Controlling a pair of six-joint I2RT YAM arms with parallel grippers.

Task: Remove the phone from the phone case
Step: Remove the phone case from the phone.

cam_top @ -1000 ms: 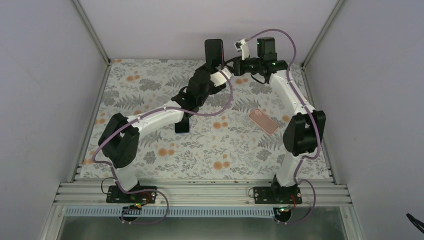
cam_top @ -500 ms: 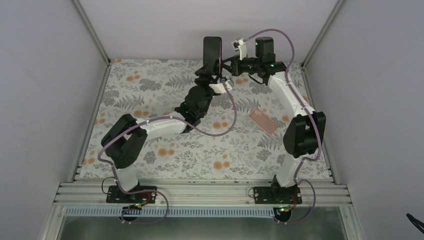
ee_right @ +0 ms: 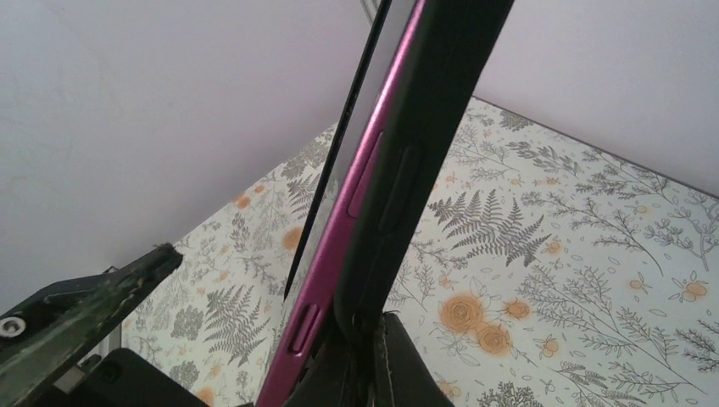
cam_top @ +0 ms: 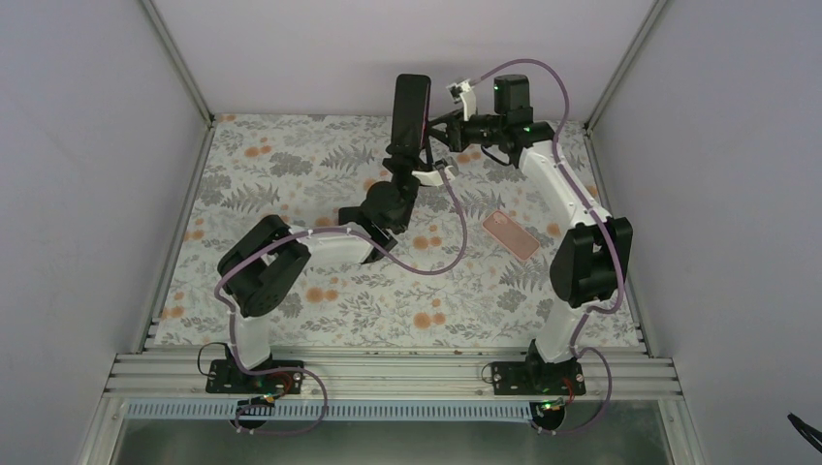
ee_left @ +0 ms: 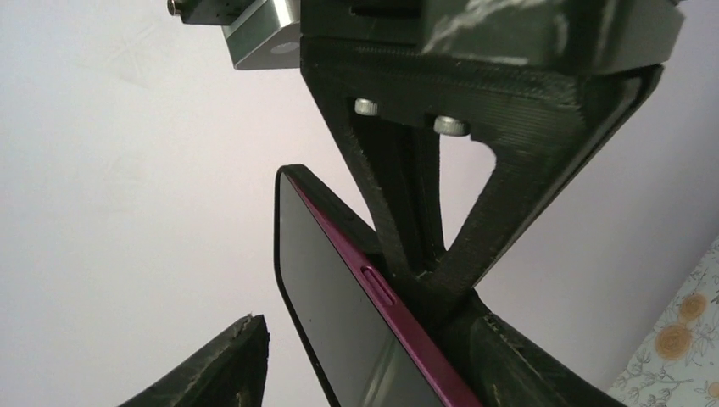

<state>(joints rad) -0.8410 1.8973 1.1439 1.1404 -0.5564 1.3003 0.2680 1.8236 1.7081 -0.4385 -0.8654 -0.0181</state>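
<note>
A phone (cam_top: 410, 108) with a magenta frame and dark screen stands upright in the air near the back wall. In the right wrist view the phone (ee_right: 339, 220) leans away from its black phone case (ee_right: 428, 127), which still lies against its back. My right gripper (ee_right: 377, 331) is shut on the case's edge. My left gripper (ee_left: 365, 343) straddles the phone's (ee_left: 339, 322) lower part from below. One of its fingers (ee_left: 212, 365) stands apart from the screen, and the other (ee_left: 526, 365) is close behind the magenta edge.
A pink case-like object (cam_top: 511, 235) lies flat on the floral tabletop (cam_top: 291, 165) to the right of centre. Grey walls (cam_top: 291, 48) enclose the back and sides. Both arms reach to the back middle, with their cables looping above the table.
My left arm has stretched toward the back, bringing its gripper up around the phone's lower end, and its jaws have narrowed. The phone now tilts slightly right. The right arm has held still.
</note>
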